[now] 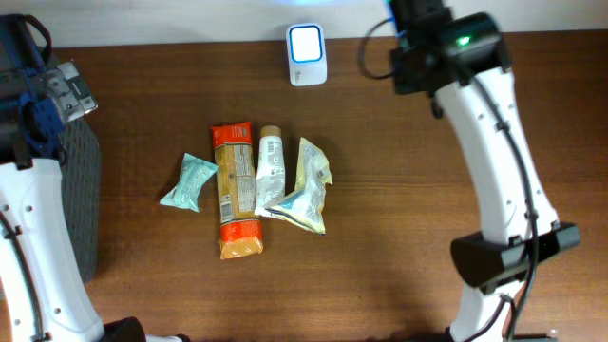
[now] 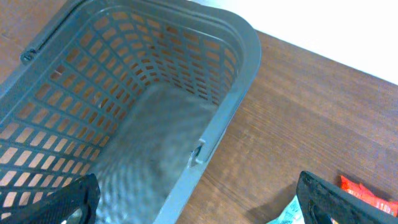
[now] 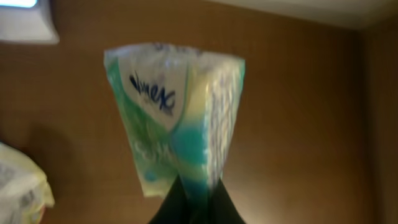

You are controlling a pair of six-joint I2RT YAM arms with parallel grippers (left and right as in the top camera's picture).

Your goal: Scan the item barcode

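The right gripper (image 3: 186,202) has its jaws pressed together on the bottom end of a teal-and-white film-wrapped tissue pack (image 3: 177,112). The pack stands upright above the fingers, off the table, and the white box-shaped scanner with a lit window (image 3: 22,22) is up to its left. The pack looks light, soft and crushable, and its film looks glossy, so a pinch at one end may let it slip or swing. A hold across the thicker middle would likely steady it, provided the barcode is left uncovered. No barcode shows on the face in view.

Around it, from the left, the grey slotted plastic basket (image 2: 124,93) sits at the table's left edge. The left gripper (image 2: 199,208) hangs above it, jaws spread wide and holding nothing. In the middle of the brown wooden table (image 1: 399,190) lie a second small teal pack (image 1: 188,182), a long orange-and-red packet (image 1: 233,190), a white tube (image 1: 271,169) and a pale yellow pouch (image 1: 309,185), side by side in a close row. Nothing seems to stand between the held pack and the scanner.
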